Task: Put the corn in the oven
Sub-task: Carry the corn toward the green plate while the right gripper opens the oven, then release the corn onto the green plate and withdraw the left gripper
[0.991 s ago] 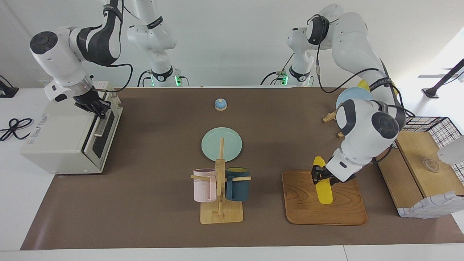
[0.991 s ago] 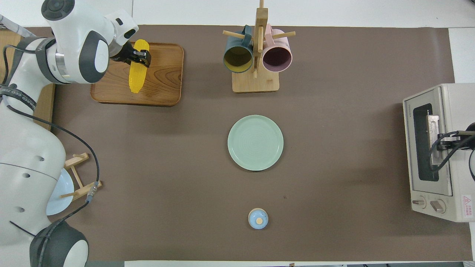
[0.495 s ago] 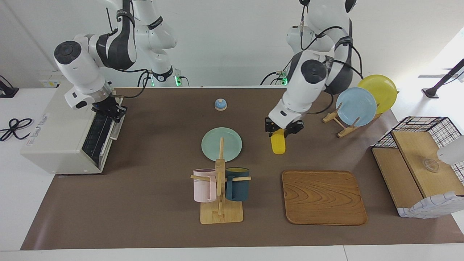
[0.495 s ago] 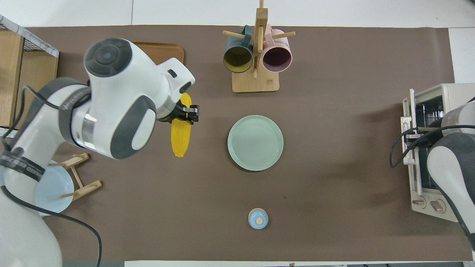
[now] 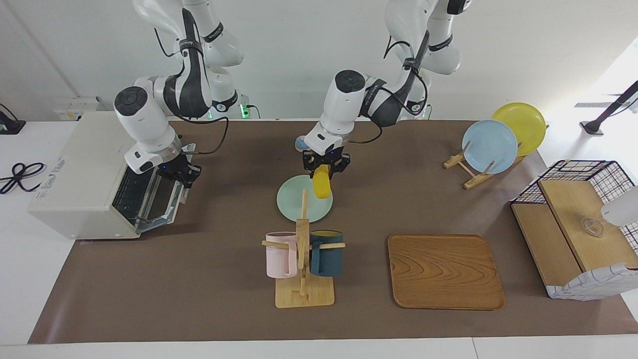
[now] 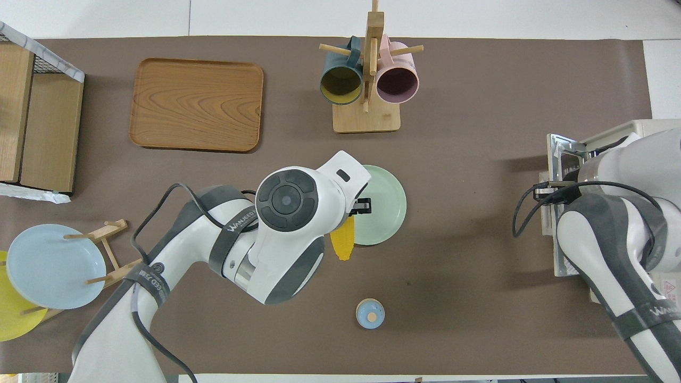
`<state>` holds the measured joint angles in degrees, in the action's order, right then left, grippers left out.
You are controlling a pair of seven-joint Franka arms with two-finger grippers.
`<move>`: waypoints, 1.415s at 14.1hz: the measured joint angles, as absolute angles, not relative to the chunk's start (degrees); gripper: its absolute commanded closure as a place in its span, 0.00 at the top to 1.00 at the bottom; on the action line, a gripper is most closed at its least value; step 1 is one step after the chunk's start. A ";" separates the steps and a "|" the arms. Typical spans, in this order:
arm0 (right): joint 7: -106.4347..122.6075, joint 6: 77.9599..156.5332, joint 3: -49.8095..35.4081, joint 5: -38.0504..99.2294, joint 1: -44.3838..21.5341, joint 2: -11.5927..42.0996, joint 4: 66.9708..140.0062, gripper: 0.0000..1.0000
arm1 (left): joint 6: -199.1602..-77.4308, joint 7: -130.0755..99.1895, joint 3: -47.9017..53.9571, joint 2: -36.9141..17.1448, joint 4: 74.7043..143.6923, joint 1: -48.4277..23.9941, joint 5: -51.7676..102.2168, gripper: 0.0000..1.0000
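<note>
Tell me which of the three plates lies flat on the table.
The pale green plate, in the middle of the table with the held corn over it. The blue plate and the yellow plate stand on edge in a wooden rack.

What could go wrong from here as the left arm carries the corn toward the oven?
1. The left gripper holds the corn near its middle, but it might swing or slip.
2. The oven door is only partly lowered, with the right gripper at it; both arms may crowd there.
</note>
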<state>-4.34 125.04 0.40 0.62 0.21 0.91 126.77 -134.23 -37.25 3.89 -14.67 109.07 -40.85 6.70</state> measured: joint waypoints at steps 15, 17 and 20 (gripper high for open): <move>-7.75 134.25 1.24 4.44 -3.71 7.01 127.87 0.00 | -142.40 -38.60 2.13 -22.35 107.42 -41.88 6.75 1.00; -12.84 134.29 1.29 4.94 -7.46 7.02 127.38 0.00 | -135.57 -35.52 1.00 -19.62 105.46 -38.67 6.75 1.00; -25.87 134.24 1.26 5.12 -17.25 7.49 123.57 0.00 | -120.83 -26.81 0.55 -13.75 101.32 -29.30 6.75 1.00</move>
